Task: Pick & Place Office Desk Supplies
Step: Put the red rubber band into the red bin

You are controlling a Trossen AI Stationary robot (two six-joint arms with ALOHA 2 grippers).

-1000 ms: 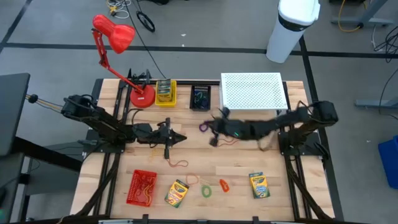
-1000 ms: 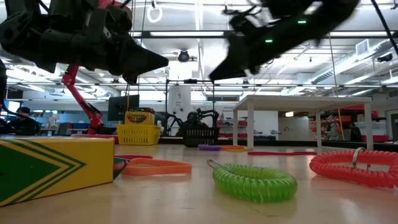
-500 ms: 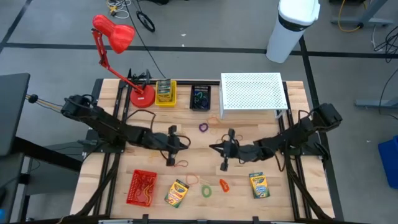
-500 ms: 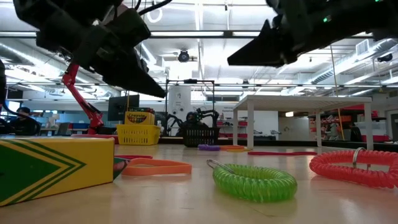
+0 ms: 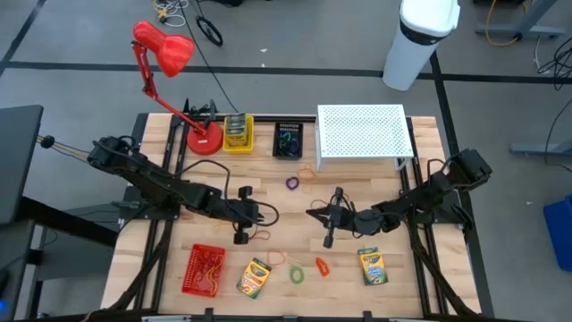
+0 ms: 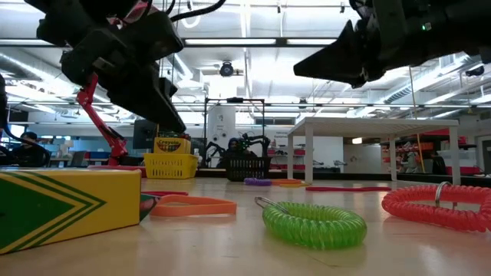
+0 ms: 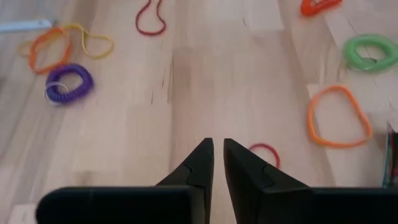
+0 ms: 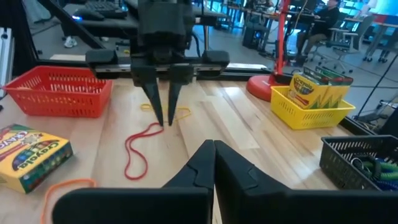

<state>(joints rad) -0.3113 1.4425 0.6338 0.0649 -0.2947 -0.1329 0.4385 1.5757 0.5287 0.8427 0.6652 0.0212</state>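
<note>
— Where was the left hand (image 5: 268,215)?

— Low over the middle of the table (image 5: 375,282), its two fingers (image 7: 200,165) pressed almost together with only a thin slit between them, and nothing in them. Just ahead of the tips lay a small red rubber band (image 7: 266,154), apart from the fingers. Seen from the right wrist, that hand pointed down at a long red band (image 8: 138,149) looping over the wood.

— And the right hand (image 5: 311,213)?

— Also near the table's middle, facing the left one, fingers (image 8: 233,168) closed against each other and empty.

— Where were the supplies?

— Spread about. One crayon box (image 5: 254,277) lay at the near edge beside the red basket (image 5: 204,270), a second crayon box (image 5: 371,266) sat near the right arm. Between them were an orange band (image 5: 275,258), a green coil (image 5: 296,274) and a small red-orange coil (image 5: 321,265). A purple coil (image 5: 292,183) rested farther back, just beside an orange loop (image 7: 48,51) and a yellow band (image 7: 94,38).

— Anything already stored?

— A yellow basket (image 5: 238,134) at the back held crayon boxes, next to a black basket (image 5: 288,140). The red desk lamp (image 5: 170,72) stood to their left, the white riser (image 5: 363,132) to their right.
</note>
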